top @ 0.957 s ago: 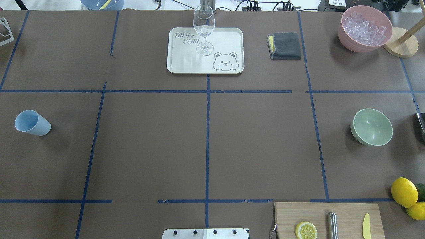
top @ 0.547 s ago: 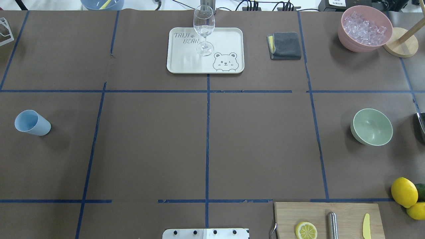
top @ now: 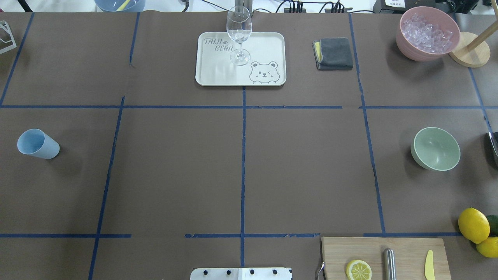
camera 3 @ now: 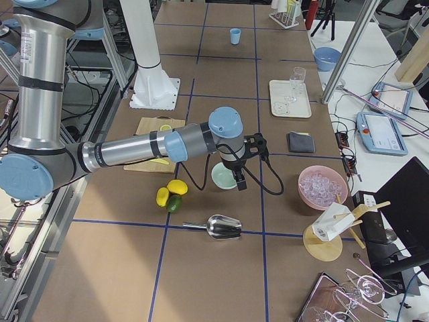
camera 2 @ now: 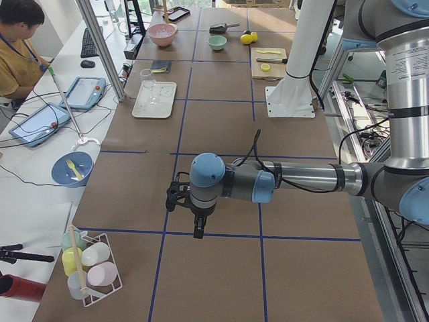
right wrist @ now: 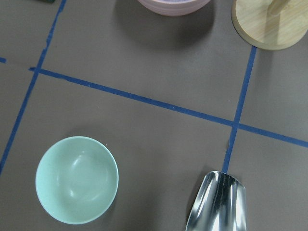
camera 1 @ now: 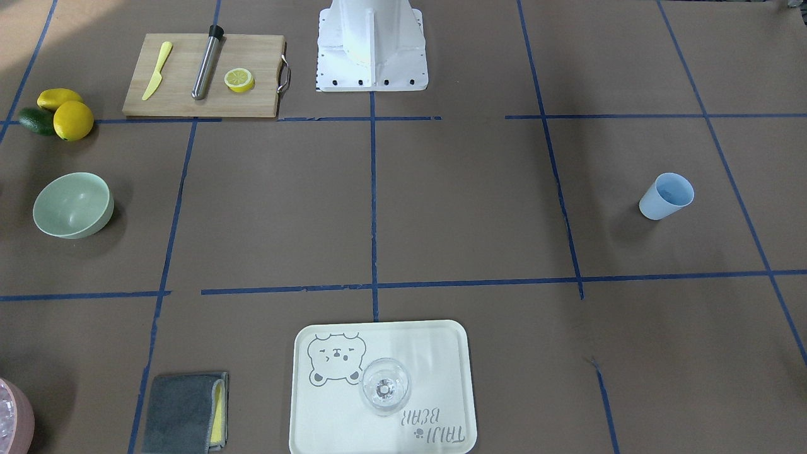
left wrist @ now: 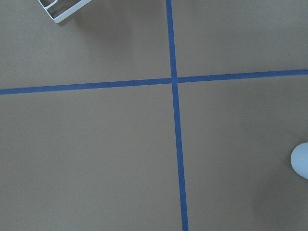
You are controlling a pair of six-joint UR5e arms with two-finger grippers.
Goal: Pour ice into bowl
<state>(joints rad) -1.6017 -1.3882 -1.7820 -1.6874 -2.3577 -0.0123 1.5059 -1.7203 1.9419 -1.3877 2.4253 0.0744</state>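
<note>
The mint-green bowl [top: 435, 149] stands upright and empty at the table's right side, also seen in the right wrist view [right wrist: 77, 179] and the front view [camera 1: 72, 205]. The ice [top: 427, 33] is heaped in a pink tub [top: 404, 42] at the far right corner. My right gripper [camera 3: 240, 184] hangs beside the bowl [camera 3: 221, 176], seen only in the exterior right view; I cannot tell its state. My left gripper [camera 2: 199, 233] points down over bare table, seen only in the exterior left view; its state is unclear too. A light blue cup [top: 37, 144] stands at the left.
A metal scoop [right wrist: 219, 202] lies near the bowl. A tray [top: 264, 42] holds a wine glass [top: 239, 35]; a grey cloth [top: 334, 53] lies beside it. A cutting board [top: 408, 249], lemons [top: 473, 224] and a wooden stand [top: 469, 50] sit on the right. A person [camera 2: 20, 47] sits off the table.
</note>
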